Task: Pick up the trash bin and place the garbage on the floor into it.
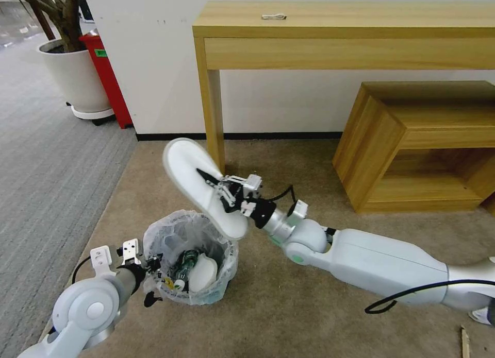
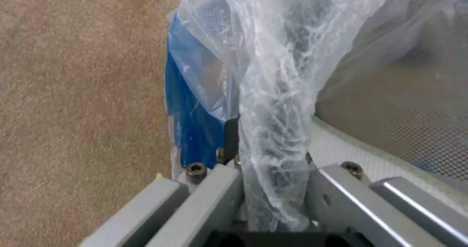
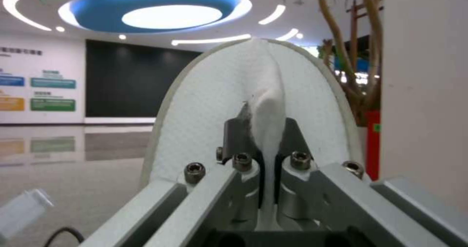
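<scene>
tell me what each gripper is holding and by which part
Right gripper: white slipper, pinched by its upper fabric. Left gripper: trash bin, clamped at its bag-lined rim.

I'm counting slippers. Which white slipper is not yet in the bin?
The white slipper pinched in the right gripper, held tilted in the air above the trash bin. The other slipper already lies inside the bin, whose rim the left gripper holds.
</scene>
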Available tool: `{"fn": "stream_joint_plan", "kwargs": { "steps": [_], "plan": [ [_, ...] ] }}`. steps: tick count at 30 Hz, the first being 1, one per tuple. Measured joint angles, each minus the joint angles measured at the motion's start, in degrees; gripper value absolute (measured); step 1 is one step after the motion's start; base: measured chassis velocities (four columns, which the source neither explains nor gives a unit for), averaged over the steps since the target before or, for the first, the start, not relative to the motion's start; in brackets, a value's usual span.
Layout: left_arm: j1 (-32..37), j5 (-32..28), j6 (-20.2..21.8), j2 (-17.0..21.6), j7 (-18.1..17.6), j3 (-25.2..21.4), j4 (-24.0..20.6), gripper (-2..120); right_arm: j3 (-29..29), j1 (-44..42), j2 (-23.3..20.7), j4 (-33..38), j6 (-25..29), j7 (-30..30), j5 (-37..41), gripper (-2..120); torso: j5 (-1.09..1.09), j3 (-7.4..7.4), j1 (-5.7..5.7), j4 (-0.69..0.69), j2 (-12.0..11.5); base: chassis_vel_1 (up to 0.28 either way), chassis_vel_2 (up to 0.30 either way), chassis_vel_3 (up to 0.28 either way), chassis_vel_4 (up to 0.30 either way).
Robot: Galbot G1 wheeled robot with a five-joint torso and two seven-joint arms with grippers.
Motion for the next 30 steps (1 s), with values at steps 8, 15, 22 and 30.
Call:
{"fn": "stream_joint_plan", "kwargs": {
  "steps": [8, 15, 22, 30],
  "plan": [
    [0.0, 0.1, 0.0, -0.1, 0.0, 0.4, 0.0, 0, -2.5, 1.4, 2.1, -1.0, 0.0, -0.1, 0.5, 0, 0.00, 0.00, 0.00, 0.00, 0.0, 0.000, 0.000, 0.000, 0.000],
    [-0.2, 0.1, 0.0, -0.2, -0.2, 0.6, -0.2, 0, -4.0, 1.7, 4.3, -2.2, 0.0, -0.2, 0.5, 0, 0.00, 0.00, 0.00, 0.00, 0.0, 0.000, 0.000, 0.000, 0.000],
    [-0.1, 0.0, 0.0, -0.3, -0.4, 0.3, -0.7, 0, -4.9, 1.2, 6.2, -2.9, 0.0, 0.0, 0.3, 0, 0.00, 0.00, 0.00, 0.00, 0.0, 0.000, 0.000, 0.000, 0.000],
    [-0.1, 0.0, 0.0, -0.6, -0.6, 0.4, -1.0, 0, -5.9, 0.7, 8.2, -3.3, 0.0, 0.4, -0.3, 0, 0.00, 0.00, 0.00, 0.00, 0.0, 0.000, 0.000, 0.000, 0.000]
  ]
}}
